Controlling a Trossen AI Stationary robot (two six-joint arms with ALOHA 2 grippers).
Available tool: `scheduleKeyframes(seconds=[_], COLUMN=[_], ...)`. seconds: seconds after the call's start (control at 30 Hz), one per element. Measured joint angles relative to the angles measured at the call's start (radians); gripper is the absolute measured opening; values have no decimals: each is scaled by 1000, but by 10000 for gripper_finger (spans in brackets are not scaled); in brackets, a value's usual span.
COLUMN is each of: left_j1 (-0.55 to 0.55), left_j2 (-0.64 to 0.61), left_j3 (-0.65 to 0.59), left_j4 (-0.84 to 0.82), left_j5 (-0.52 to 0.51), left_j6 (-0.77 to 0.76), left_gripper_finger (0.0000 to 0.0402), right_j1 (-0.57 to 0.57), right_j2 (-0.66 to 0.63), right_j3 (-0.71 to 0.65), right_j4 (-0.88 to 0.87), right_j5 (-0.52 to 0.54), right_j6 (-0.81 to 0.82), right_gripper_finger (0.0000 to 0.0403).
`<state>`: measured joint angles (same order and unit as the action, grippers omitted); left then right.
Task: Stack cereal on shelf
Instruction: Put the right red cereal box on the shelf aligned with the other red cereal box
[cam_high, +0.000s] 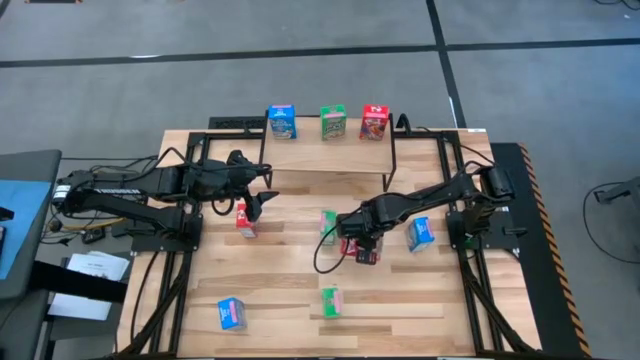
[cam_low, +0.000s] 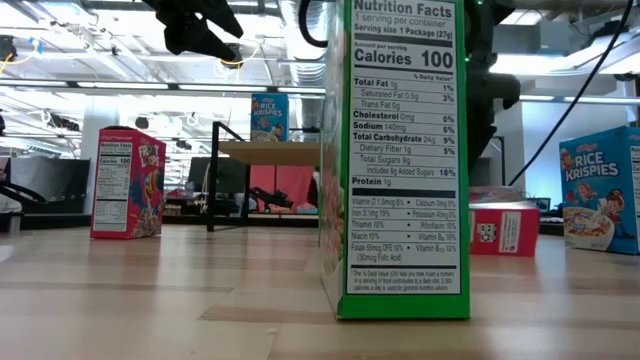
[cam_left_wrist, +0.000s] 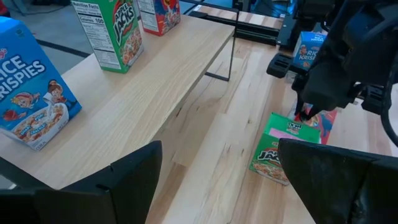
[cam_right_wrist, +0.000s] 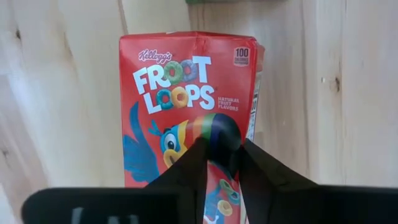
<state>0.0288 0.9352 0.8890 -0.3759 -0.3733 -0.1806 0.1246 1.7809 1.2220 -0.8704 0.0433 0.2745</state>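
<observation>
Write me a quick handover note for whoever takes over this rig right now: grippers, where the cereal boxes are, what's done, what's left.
Right gripper: down over a red Froot Loops box lying flat mid-table, fingers closing on it; not lifted.
Left gripper: open, empty, hovering near the shelf's left end.
Done: three boxes upright on the shelf, blue, green, red.
Left on the table: a red box by the left gripper, a green box beside the right gripper, a blue box to the right, and near the front edge another blue box and green box.
</observation>
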Motion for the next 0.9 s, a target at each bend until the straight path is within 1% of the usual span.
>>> scheduleKeyframes(seconds=[0.13, 0.3, 0.33, 0.5, 0.63, 0.77, 0.9], left_j1=[0, 0, 0, 0, 0, 0, 0], left_j2=[0, 0, 0, 0, 0, 0, 0], left_j3=[0, 0, 0, 0, 0, 0, 0], left_j4=[0, 0, 0, 0, 0, -1, -1], left_j5=[-1, -1, -1, -1, 0, -1, 0], left_j6=[0, 0, 0, 0, 0, 0, 0], left_gripper_finger=[311, 311, 311, 311, 311, 311, 311], right_j1=[3, 7, 7, 7, 8, 7, 7], right_j2=[0, 0, 0, 0, -9, -60, -137], right_j3=[16, 26, 26, 26, 26, 27, 27], right_j4=[-37, -47, -49, -65, -69, -64, -65], right_j5=[-4, -18, -18, -18, -19, -13, 34], right_j6=[14, 10, 9, 14, 31, 55, 94], right_gripper_finger=[70, 16, 10, 14, 5, 5, 4])
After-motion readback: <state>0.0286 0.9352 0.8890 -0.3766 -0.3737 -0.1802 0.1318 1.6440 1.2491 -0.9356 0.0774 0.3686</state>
